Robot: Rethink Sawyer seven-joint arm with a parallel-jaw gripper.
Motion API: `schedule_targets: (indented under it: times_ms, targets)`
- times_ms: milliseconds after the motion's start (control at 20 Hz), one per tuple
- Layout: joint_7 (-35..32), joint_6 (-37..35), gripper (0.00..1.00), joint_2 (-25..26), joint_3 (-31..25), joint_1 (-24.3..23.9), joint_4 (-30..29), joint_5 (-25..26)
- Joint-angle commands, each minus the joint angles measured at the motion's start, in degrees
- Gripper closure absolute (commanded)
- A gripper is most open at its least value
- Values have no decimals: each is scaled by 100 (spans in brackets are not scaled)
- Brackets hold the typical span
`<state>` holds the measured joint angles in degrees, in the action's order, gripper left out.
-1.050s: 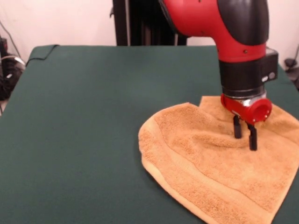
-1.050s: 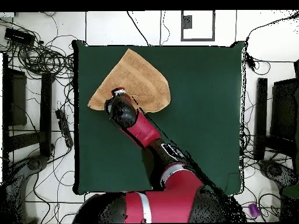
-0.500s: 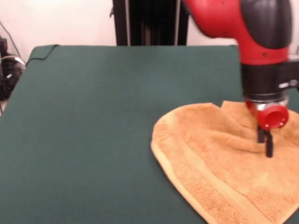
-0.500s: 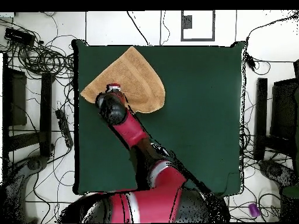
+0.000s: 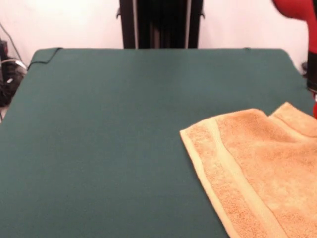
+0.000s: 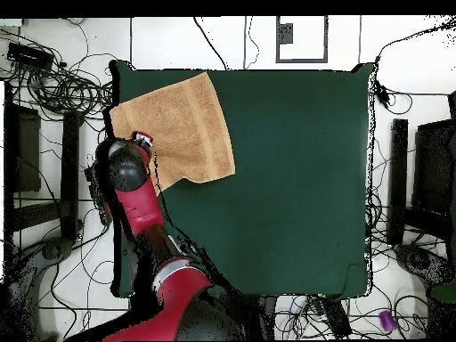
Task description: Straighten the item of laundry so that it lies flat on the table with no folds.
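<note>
At table (image 5: 99, 124) edge (arm above) — towel (image 6: 174, 125), spread.

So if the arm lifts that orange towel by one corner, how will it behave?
The towel is terry cloth lying limp, so it would probably drape and fold. It looks light. Its looped pile likely grips the table cloth, dragging rather than sliding.

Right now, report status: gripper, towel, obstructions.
Gripper at table's edge, fingers hidden. Towel spread near the corner, one edge at the table's side. Nothing else on the table.
</note>
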<state>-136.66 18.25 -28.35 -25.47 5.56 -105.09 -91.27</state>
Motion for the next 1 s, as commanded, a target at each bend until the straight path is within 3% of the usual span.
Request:
schedule_targets:
  times_ms: [50,100,200,500,850,900,1000]
  targets:
    - [1275,1519,0,-432,-1823,-680,-1189,-2288]
    - [1434,1877,0,-552,-2159,-843,-1333,-2726]
    - [2058,2089,0,-763,-2575,-1206,-1691,-3144]
    - [3489,2539,0,-1273,-2815,-1706,-2336,-3374]
    - [5627,3355,0,-2356,-4173,-2781,-3008,-5262]
    - [5756,3290,0,-2385,-4340,-2923,-3118,-5368]
    - [5572,2832,0,-2227,-4304,-3020,-3397,-4905]
